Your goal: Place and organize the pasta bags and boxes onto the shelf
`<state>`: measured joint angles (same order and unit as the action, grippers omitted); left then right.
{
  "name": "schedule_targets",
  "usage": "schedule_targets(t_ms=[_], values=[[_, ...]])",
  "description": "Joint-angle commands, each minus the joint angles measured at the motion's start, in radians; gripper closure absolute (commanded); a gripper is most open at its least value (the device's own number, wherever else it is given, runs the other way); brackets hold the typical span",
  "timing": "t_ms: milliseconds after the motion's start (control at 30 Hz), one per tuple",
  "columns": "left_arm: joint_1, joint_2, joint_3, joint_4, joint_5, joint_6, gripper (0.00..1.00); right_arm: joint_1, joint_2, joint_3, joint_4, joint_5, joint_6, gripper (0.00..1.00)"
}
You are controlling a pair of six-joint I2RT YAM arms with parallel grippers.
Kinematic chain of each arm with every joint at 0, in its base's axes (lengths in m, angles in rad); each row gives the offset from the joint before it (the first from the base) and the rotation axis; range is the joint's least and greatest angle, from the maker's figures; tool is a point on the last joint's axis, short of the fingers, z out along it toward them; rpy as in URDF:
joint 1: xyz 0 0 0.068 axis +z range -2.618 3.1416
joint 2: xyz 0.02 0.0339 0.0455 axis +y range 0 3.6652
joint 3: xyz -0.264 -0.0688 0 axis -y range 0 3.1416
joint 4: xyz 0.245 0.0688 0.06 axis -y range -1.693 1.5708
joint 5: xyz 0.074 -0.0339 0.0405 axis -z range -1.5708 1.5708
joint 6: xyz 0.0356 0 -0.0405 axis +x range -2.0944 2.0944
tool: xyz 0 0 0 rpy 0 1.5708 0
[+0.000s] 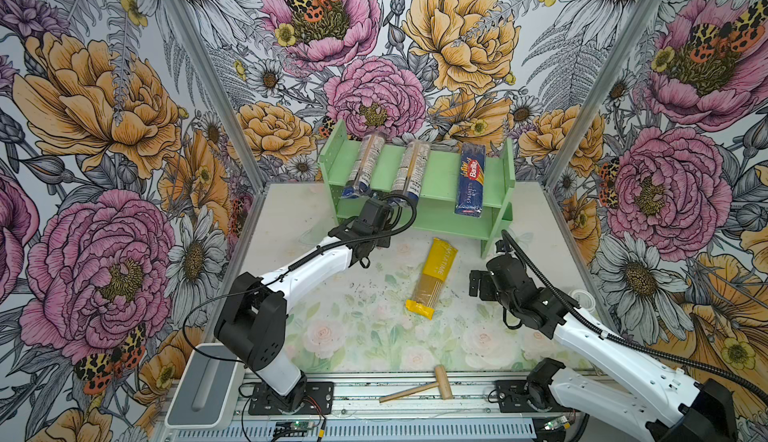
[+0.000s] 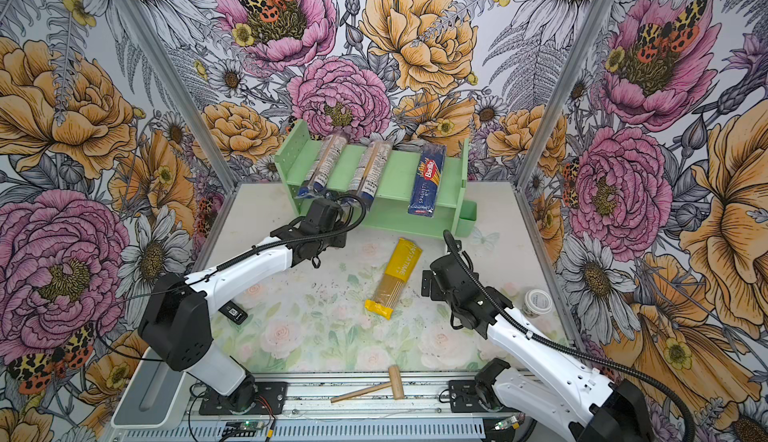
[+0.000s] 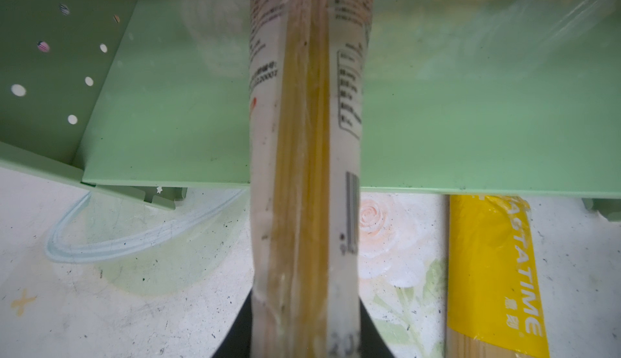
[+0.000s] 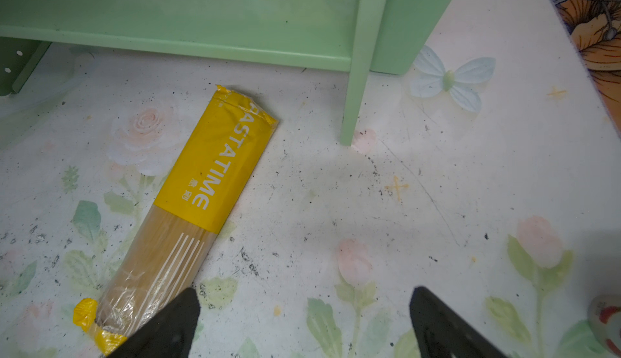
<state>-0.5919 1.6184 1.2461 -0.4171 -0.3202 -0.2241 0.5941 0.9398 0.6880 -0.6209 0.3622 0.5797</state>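
Note:
The mint-green shelf (image 1: 440, 174) (image 2: 395, 178) stands at the back of the table. On its top tier lie two clear blue-ended bags (image 1: 365, 164) (image 1: 410, 168) and the dark blue Barilla box (image 1: 471, 180). My left gripper (image 1: 382, 208) (image 3: 305, 322) is at the shelf's front, shut on a third clear spaghetti bag (image 3: 302, 137). That bag reaches lengthwise over the lower tier (image 3: 470, 121); both top views hide it. The yellow bag (image 1: 434, 278) (image 4: 208, 178) lies on the table. My right gripper (image 1: 478, 284) (image 4: 304, 309) hovers open just right of it, with nothing between its fingers.
A wooden mallet (image 1: 419, 386) lies on the front rail. A small white-lidded jar (image 2: 537, 301) stands at the table's right edge. A green cup (image 4: 416, 20) hangs on the shelf's right side panel. A grey box (image 1: 208, 386) sits at the front left.

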Motion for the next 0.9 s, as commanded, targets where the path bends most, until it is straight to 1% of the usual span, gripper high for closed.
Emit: schedule_targets(t_ms=[0,467,567,867], values=[[0.012,-0.016,0.077,0.157,-0.022,0.012,1.00,-0.005,0.004,-0.001,0.001,0.014,-0.020,0.00],[0.015,0.000,0.084,0.151,-0.020,0.011,1.00,-0.010,0.003,0.001,0.001,0.007,-0.023,0.00],[0.015,0.002,0.082,0.150,-0.022,0.010,0.95,-0.010,0.004,0.002,0.001,0.007,-0.023,0.01],[0.015,0.010,0.085,0.150,-0.020,0.007,0.93,-0.013,0.005,-0.001,0.001,0.005,-0.023,0.00]])
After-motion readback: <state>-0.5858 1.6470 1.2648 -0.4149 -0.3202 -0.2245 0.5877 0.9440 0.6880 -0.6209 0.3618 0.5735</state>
